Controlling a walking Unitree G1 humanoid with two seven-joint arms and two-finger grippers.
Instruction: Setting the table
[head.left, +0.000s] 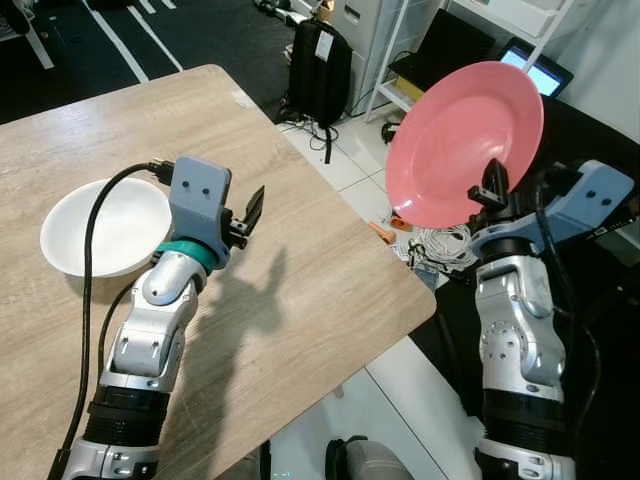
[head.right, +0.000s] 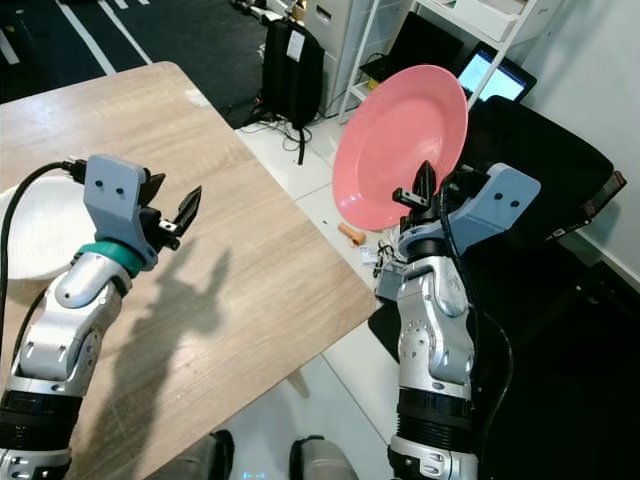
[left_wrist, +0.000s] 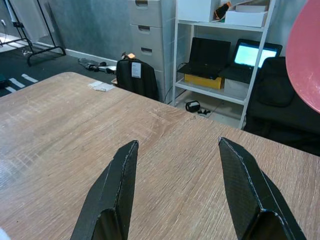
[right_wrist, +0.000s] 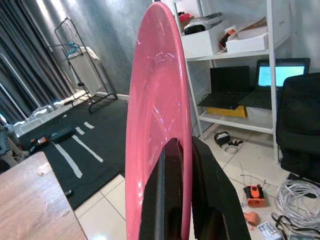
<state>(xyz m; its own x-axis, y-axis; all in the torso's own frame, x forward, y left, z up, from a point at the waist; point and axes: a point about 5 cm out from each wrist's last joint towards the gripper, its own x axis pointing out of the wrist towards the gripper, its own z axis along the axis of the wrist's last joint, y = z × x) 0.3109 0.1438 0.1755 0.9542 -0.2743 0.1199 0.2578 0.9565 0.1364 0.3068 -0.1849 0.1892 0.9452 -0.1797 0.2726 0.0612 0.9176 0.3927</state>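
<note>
Right gripper (head.left: 492, 183): jaws clamped on pink plate (head.left: 463, 140) rim, plate upright, off surface (head.left: 300, 270) edge. Left gripper (left_wrist: 177, 190): jaws wide apart, empty, above surface; white bowl (head.left: 105, 225) left of them.

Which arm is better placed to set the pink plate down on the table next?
Right. The right gripper already clamps the pink plate by its rim, beside the table. The left gripper hovers open and empty.

Office or lab: filing cabinet (left_wrist: 151, 37), shelf with laptops (left_wrist: 227, 54), cable tangle (right_wrist: 299, 196) on tiled floor.
</note>
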